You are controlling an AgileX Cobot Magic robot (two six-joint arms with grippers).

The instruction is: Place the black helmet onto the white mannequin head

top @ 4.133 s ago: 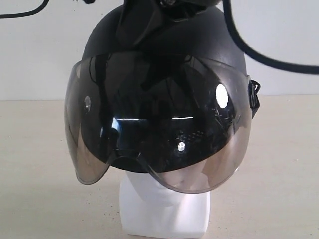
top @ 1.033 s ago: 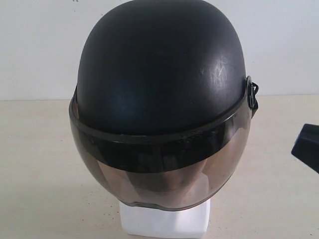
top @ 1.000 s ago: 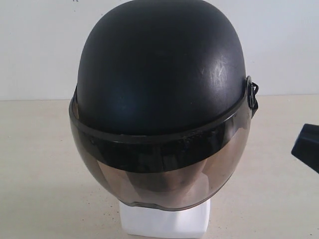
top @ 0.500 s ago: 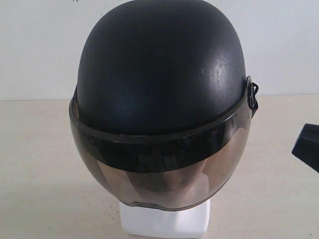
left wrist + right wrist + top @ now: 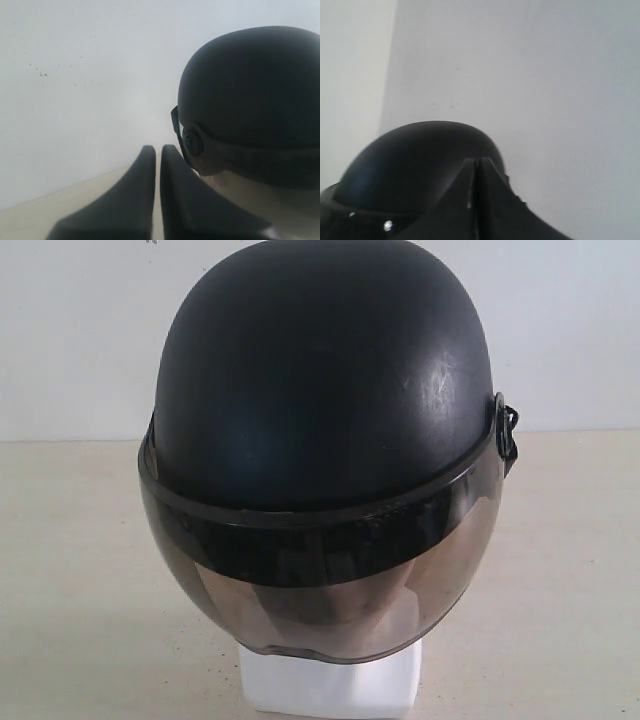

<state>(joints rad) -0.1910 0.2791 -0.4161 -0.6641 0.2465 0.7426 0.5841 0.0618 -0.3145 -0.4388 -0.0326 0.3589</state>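
The black helmet (image 5: 325,380) sits squarely on the white mannequin head (image 5: 330,685), its smoky visor (image 5: 320,580) lowered over the face, so only the blocky neck base shows. Neither gripper appears in the exterior view. The left wrist view has the helmet (image 5: 255,95) seen from the side, the white neck (image 5: 250,192) below it, and my left gripper (image 5: 158,150) beside it with both fingers nearly touching and nothing between them. My right gripper (image 5: 478,162) is shut and empty, with the helmet dome (image 5: 415,165) behind it.
The head stands on a beige tabletop (image 5: 80,570) in front of a plain white wall (image 5: 70,330). A black strap fitting (image 5: 508,430) sticks out at the helmet's right side.
The helmet, earlier on the head with the visor raised, now has it lowered. The dark gripper part at the right edge of the exterior view has withdrawn out of frame.
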